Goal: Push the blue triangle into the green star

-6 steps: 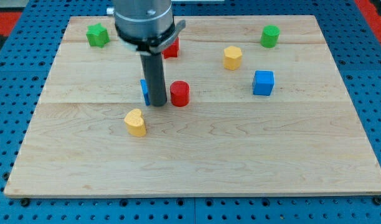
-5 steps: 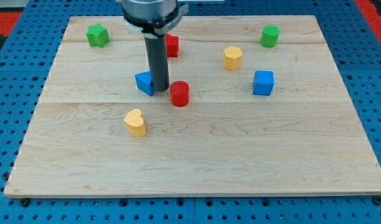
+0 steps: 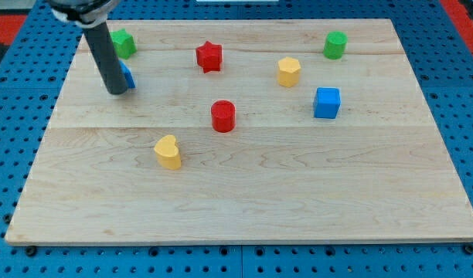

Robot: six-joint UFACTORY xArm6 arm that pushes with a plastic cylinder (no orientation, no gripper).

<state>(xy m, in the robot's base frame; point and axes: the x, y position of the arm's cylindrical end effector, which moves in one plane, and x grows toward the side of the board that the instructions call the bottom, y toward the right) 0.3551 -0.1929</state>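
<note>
The green star [image 3: 125, 42] sits near the board's top left corner. The blue triangle [image 3: 127, 76] lies just below it, mostly hidden behind my rod, with only its right edge showing. My tip [image 3: 117, 90] rests on the board at the triangle's lower left, touching or nearly touching it. I cannot tell whether the triangle touches the star; the two look very close.
A red star [image 3: 209, 55] is at the top middle and a red cylinder [image 3: 223, 116] near the centre. A yellow heart [image 3: 168, 151] lies lower left of centre. A yellow hexagon [image 3: 289, 71], a blue cube [image 3: 327, 102] and a green cylinder [image 3: 335, 45] are at the right.
My tip has swept up and to the left, and the blue triangle has gone with it from beside the red cylinder to just below the green star. The red star is now uncovered.
</note>
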